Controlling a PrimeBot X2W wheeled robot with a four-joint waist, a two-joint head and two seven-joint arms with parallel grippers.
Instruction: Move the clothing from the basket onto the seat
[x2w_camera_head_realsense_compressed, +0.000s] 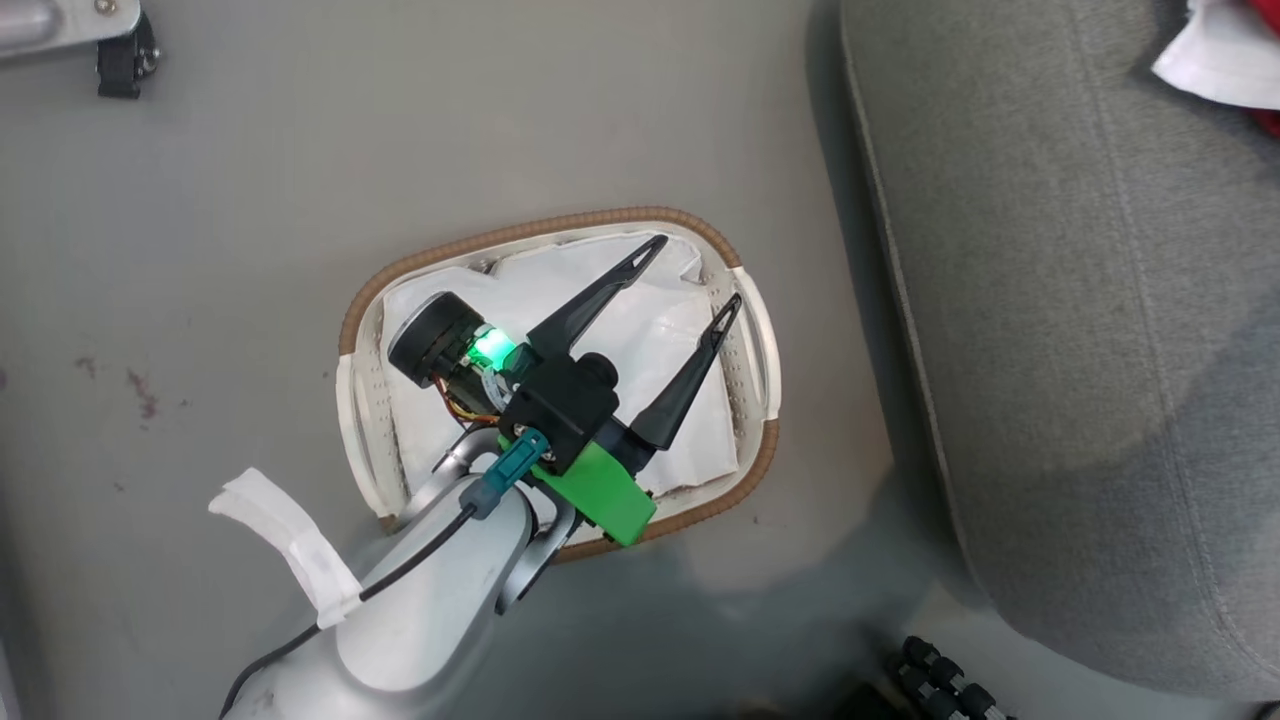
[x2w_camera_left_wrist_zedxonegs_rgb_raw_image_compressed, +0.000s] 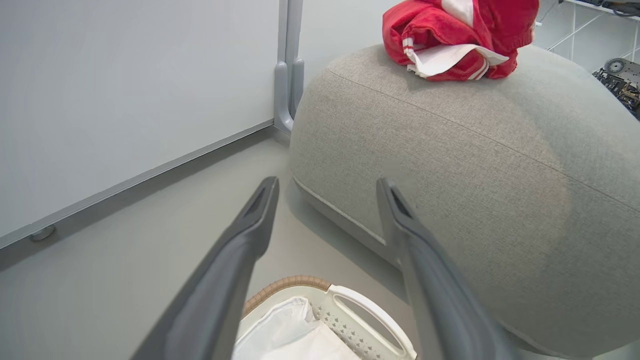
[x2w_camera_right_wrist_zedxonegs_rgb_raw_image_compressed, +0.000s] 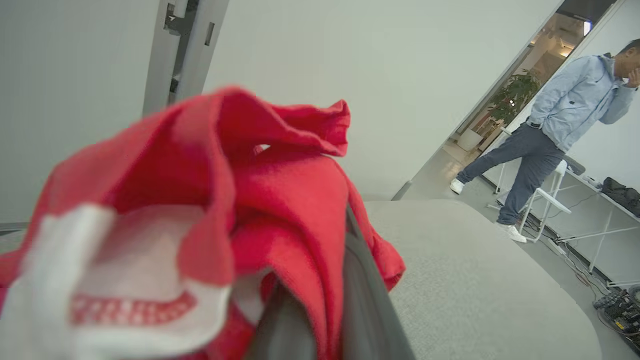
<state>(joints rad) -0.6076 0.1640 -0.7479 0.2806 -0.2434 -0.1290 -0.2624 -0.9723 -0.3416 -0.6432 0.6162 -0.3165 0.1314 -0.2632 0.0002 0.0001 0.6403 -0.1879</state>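
Note:
The cream basket (x2w_camera_head_realsense_compressed: 560, 225) with a brown woven rim stands on the grey floor and holds a plain white lining sheet (x2w_camera_head_realsense_compressed: 640, 330). My left gripper (x2w_camera_head_realsense_compressed: 698, 270) hangs open over it, nothing between its dark fingers; the left wrist view shows the same open left gripper (x2w_camera_left_wrist_zedxonegs_rgb_raw_image_compressed: 327, 184) above the basket's handle end (x2w_camera_left_wrist_zedxonegs_rgb_raw_image_compressed: 370, 320). The grey seat (x2w_camera_head_realsense_compressed: 1080, 300) lies right of the basket. Red and white clothing (x2w_camera_left_wrist_zedxonegs_rgb_raw_image_compressed: 450, 30) is bunched on top of the seat (x2w_camera_left_wrist_zedxonegs_rgb_raw_image_compressed: 450, 165). My right gripper (x2w_camera_right_wrist_zedxonegs_rgb_raw_image_compressed: 320, 300) is shut on red clothing (x2w_camera_right_wrist_zedxonegs_rgb_raw_image_compressed: 280, 190) over the seat (x2w_camera_right_wrist_zedxonegs_rgb_raw_image_compressed: 475, 280); its fingertips are buried in the fabric.
A white and red bit of fabric (x2w_camera_head_realsense_compressed: 1225, 65) shows at the seat's far corner. A metal leg with a black caster (x2w_camera_head_realsense_compressed: 120, 55) is at the upper left. A white wall with a grey post (x2w_camera_left_wrist_zedxonegs_rgb_raw_image_compressed: 287, 75) stands behind the seat. A person (x2w_camera_right_wrist_zedxonegs_rgb_raw_image_compressed: 560, 120) stands by a table.

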